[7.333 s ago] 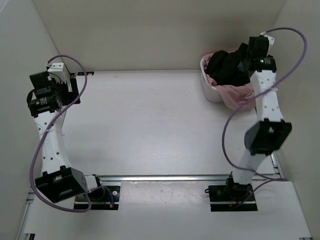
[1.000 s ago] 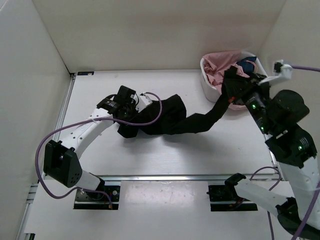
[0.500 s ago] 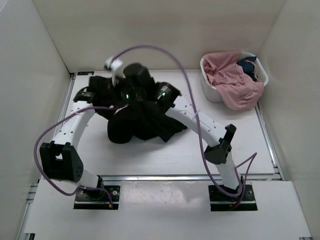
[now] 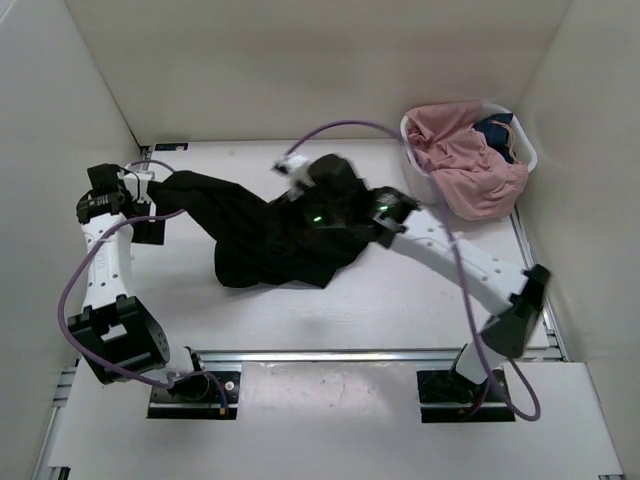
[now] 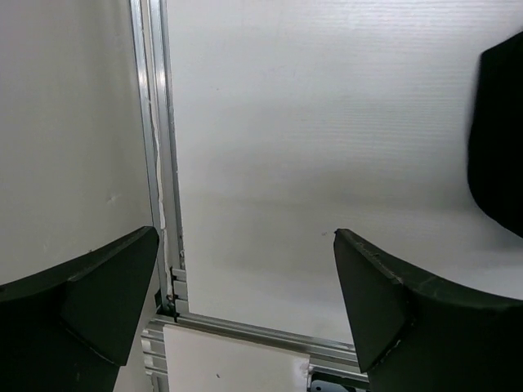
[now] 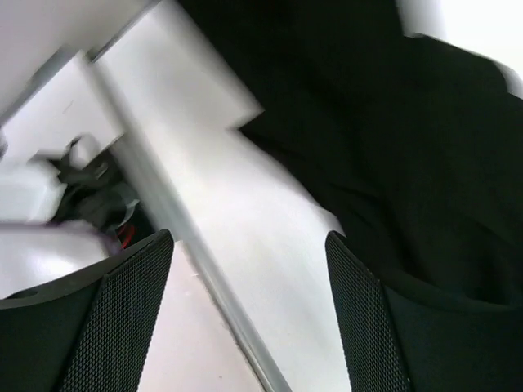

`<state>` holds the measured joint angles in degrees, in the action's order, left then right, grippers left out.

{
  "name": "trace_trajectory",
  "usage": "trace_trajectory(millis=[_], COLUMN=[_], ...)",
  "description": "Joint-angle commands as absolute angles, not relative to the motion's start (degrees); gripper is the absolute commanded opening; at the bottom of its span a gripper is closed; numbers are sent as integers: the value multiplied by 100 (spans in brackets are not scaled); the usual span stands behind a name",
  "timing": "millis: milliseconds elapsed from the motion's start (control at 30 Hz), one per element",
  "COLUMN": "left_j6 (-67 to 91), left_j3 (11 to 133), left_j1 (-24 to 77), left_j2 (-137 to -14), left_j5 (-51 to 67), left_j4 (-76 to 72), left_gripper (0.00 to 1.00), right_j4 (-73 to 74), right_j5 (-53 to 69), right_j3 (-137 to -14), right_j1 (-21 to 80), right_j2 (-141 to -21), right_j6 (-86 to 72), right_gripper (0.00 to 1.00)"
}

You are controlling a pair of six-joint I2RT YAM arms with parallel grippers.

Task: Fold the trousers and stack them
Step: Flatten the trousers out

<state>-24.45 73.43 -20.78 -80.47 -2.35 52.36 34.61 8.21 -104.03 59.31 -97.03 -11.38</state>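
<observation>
The plain black soft-fabric trousers [image 4: 265,240] lie in a crumpled heap on the white table [image 4: 430,300], left of centre, with one end stretching toward the far left corner. The left gripper [image 5: 245,237] stands wide apart and empty over bare table, by the aluminium edge rail [image 5: 155,122]. The trousers show only at the right edge of its view, clear of its fingers. The right gripper [image 6: 249,238] hangs above the heap's far right part, jaws parted too and pinching nothing. The cloth lies beyond and beside one finger [image 6: 368,327], though that view is blurred. A white plastic basket [image 4: 425,188] holding a pink garment [image 4: 465,165] sits far right, well apart.
</observation>
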Motion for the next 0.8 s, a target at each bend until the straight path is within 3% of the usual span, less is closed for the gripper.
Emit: trace_trajectory(millis=[0,100,233,367,533,667,767], left_j6=[-2338,-2469,-2811,-4415,-5994,-5994,-6326], left_j3=[7339,7392,7287,6917,6664,5987,4916], left_j1=[-2021,-2021,-1943,-1478,937,1599,2020], left_j2=[-7682,-7734,-7857,-7480,-6304,-6302,-6302], left_j5=[79,220,-113,-922,-2055,-2829,-3872], left_j4=[5203,5203,5203,4694,4693,4957,4301], left_gripper=[100,100,97,94,97,97,95], right_j4=[2306,1830,2020,2470,1656,810,711], right_j5=[519,474,536,1054,1950,2232,2452], right_j3=[-9372,-8746,-8815,-8991,-8438,-8463,-8823], right_j1=[4864,4195,3684,3401,3401,3804,3937], right_j2=[-8712,-8122,-7901,-8322,-8876,-9297,-9745], right_j6=[-2038,-2329,-2399,-2198,-2268,-2329,-2514], right_gripper=[80,80,81,86,99,99,99])
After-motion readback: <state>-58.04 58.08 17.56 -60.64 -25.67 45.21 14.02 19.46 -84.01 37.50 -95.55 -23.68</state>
